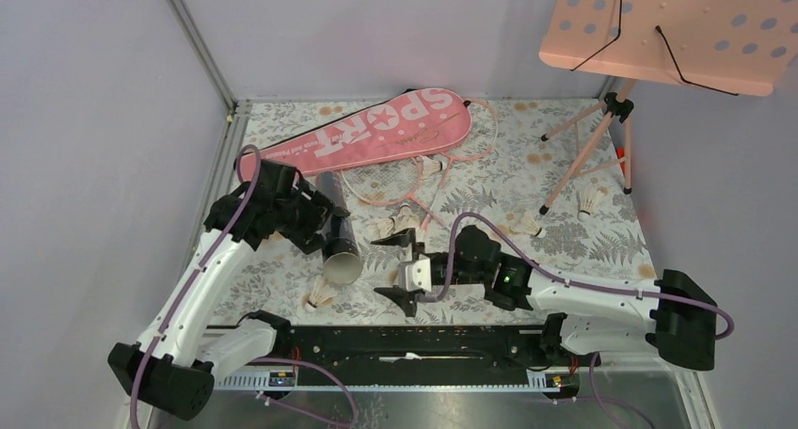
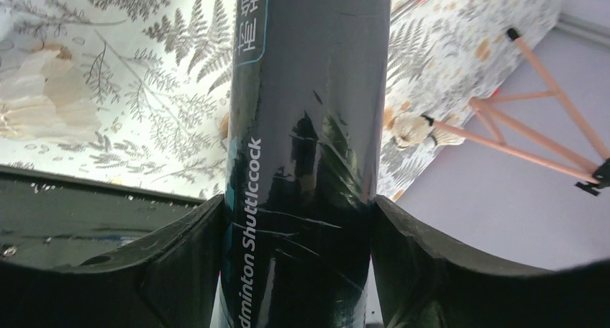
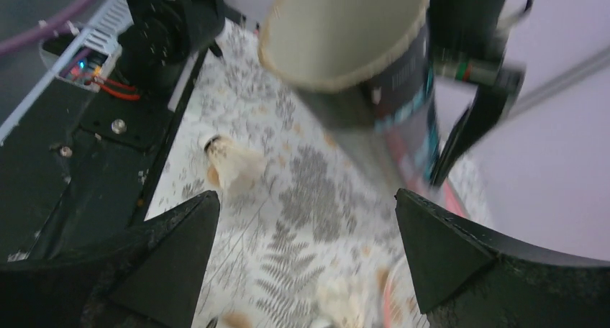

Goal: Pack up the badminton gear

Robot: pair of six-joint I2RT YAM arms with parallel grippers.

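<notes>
Fern-printed pale cloth (image 1: 602, 250) covers the table, with lilac walls around it.

From the top camera, the left gripper (image 1: 325, 230) is clamped across a glossy black cylindrical shuttlecock tube (image 1: 341, 252). The tube's open, pale-lined mouth sticks out past the fingers toward the arm bases. Just to the right of that mouth is the right gripper (image 1: 393, 267), its two fingers spread wide with nothing between them. A small white feather shuttlecock (image 1: 320, 299) lies on the cloth close below the tube's mouth, and a second white shuttlecock (image 1: 397, 224) lies by the right gripper's far finger. Beyond the left gripper lies the long pink "SPORT" racket bag (image 1: 376, 128), with two thin pink-framed rackets (image 1: 414, 180) against its near side. Well beyond the right gripper, to its right, stands a pink perforated music stand (image 1: 678, 29).

The left wrist camera shows both black fingers pressed against the tube's sides, and the tube runs straight ahead between them.

The right wrist camera shows its fingers far apart and holding nothing. The tube's mouth is ahead and above, blurred.
</notes>
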